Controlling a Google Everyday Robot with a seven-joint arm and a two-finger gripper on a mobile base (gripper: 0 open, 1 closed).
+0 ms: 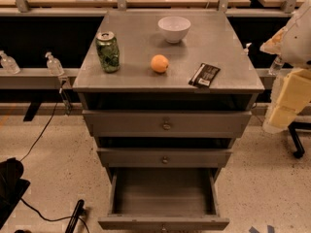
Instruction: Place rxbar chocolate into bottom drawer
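Observation:
The rxbar chocolate [204, 75], a thin black-wrapped bar with a white patch at its near end, lies on the cabinet top near the front right corner. The bottom drawer [163, 222] is pulled out, and nothing shows inside it. My gripper [285, 108] hangs at the right edge of the view with the pale arm above it. It is beside the cabinet's right side, well apart from the bar and above the drawer's level.
On the grey cabinet top [141, 47] stand a green can [108, 51], an orange fruit [159, 63] and a white bowl [174, 28]. The two upper drawers [166, 125] are shut. A black cable and a dark object [9, 186] lie on the floor at the left.

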